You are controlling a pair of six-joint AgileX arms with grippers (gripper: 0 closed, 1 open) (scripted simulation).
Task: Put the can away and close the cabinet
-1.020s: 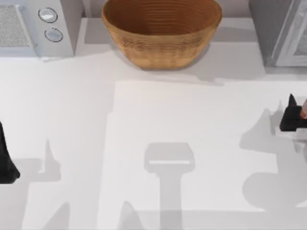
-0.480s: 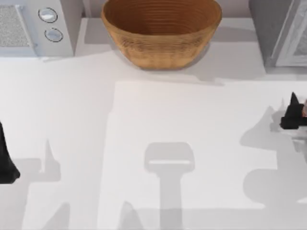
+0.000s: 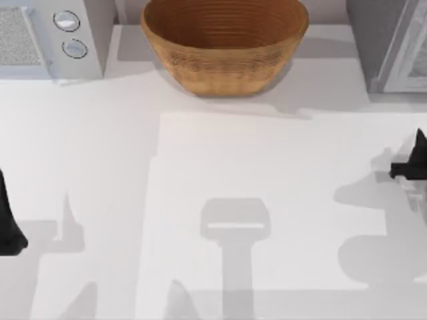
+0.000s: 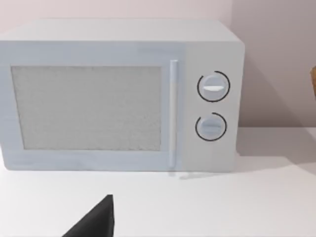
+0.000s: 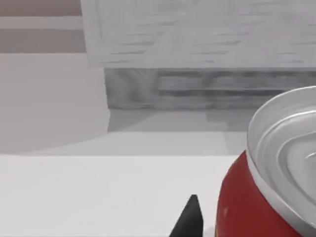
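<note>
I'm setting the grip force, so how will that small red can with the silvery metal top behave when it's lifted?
The small red can with the silvery top looks like thin metal, so probably stiff but dentable. Its glossy round wall may slip between the fingers. Laid sideways it would likely roll. The right gripper is beside it at the table's right edge.

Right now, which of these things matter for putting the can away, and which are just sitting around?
For the job:
- the can, red with a silver top, right by the right end effector
- the cabinet, back right of the table

Just sitting there:
- the wicker basket
- the microwave
- the left end effector, parked at the left edge
</note>
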